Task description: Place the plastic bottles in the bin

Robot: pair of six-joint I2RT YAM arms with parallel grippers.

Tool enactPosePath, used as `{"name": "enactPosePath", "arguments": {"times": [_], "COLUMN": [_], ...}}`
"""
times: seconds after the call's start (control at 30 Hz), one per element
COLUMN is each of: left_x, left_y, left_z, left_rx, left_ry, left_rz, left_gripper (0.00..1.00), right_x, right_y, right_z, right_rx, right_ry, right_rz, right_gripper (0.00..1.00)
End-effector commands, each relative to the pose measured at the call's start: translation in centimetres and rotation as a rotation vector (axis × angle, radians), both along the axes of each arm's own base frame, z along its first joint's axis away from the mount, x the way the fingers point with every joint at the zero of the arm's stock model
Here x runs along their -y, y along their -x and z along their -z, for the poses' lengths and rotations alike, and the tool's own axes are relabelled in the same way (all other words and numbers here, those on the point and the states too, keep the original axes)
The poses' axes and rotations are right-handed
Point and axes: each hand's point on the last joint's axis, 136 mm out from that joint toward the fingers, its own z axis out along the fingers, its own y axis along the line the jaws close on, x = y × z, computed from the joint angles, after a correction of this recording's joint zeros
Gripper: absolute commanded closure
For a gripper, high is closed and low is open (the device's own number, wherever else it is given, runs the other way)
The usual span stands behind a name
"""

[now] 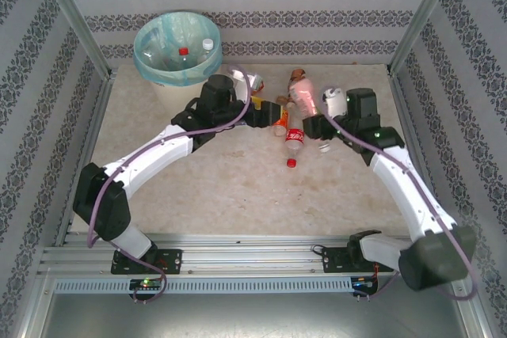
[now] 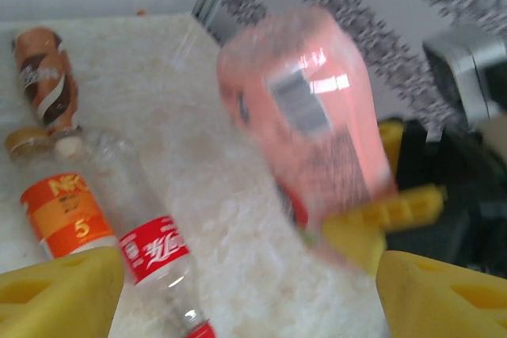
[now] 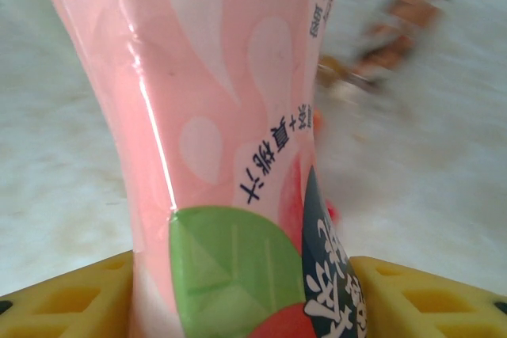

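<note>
Pink bottle (image 3: 230, 116) pinched in right gripper (image 3: 249, 294), touching both sides.

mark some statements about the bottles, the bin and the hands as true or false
The right hand grips a pink bottle. True.
The bin holds no bottles. False: a red-capped bottle and a white-capped bottle lie inside the bin.
The left hand holds the brown bottle. False: the left hand is open, and the brown bottle lies on the table.
A clear red-labelled bottle lies on the table. True.
</note>
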Motion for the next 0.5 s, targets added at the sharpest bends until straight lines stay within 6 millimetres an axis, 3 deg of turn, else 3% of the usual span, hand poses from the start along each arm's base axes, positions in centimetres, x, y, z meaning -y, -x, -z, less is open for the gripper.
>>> {"name": "enactPosePath", "arguments": {"times": [0.0, 0.27, 0.47], "left_x": [-0.1, -0.5, -1.7], "left_y": [1.5, 2.9, 2.7], "left_z": [-6.1, -8.0, -6.9], "left_rx": [0.079, 0.112, 0.106], "left_ry": [0.197, 0.282, 0.226], "left_rz": [0.083, 0.139, 0.064], "left_gripper": [0.16, 0.18, 0.20], "right_x": [-4.4, -10.5, -12.3], "right_y": [2.1, 4.2, 4.1], "right_z": [-2.7, -4.5, -6.3], "right_rx": [0.087, 0.128, 0.184], "right_ry": [-0.145, -0.203, -0.227], "right_rz": [-0.199, -0.410, -0.431], "right_gripper": [0.40, 0.41, 0.41]}}
